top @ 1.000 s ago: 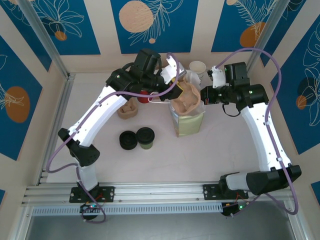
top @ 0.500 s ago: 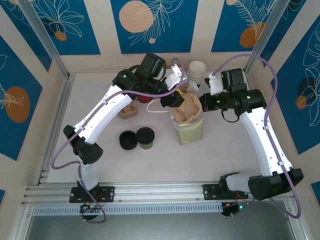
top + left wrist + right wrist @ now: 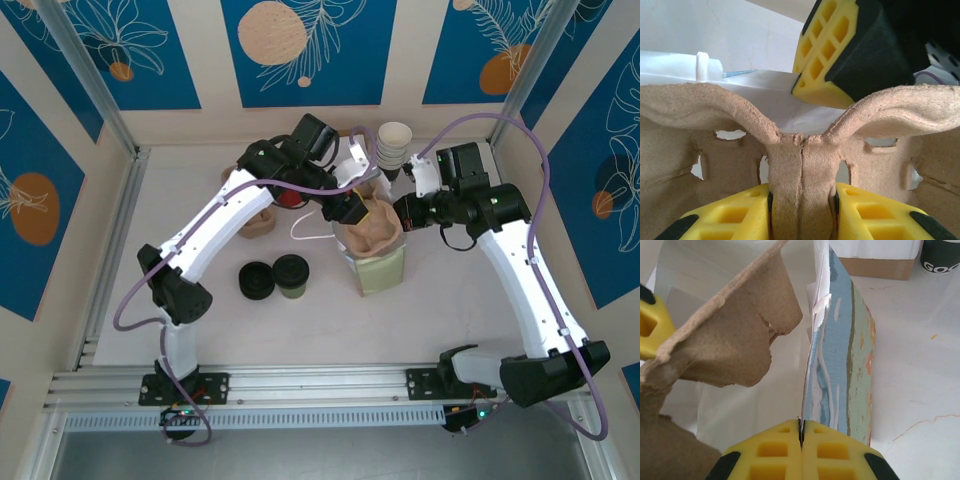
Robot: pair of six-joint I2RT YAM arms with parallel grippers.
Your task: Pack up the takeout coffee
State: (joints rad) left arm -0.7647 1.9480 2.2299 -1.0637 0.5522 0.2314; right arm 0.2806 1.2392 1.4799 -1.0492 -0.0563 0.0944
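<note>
The takeout coffee, a small olive-sided cup with a black lid, stands on the table left of the paper bag. My left gripper is shut on the centre ridge of a brown pulp cup carrier, which sits in the bag's open mouth. In the left wrist view the yellow fingers pinch that ridge. My right gripper is shut on the bag's upper rim on the right side. In the right wrist view its pads meet on the thin rim, with the carrier on the left.
A stack of black lids stands just left of the coffee. Another pulp carrier lies behind them, under the left arm. A stack of white cups stands by the back wall. A dark cup and a cardboard box stand beyond the bag.
My left gripper has moved down with the carrier, from above the bag into its mouth. The right gripper has shifted slightly left with the bag's rim.
</note>
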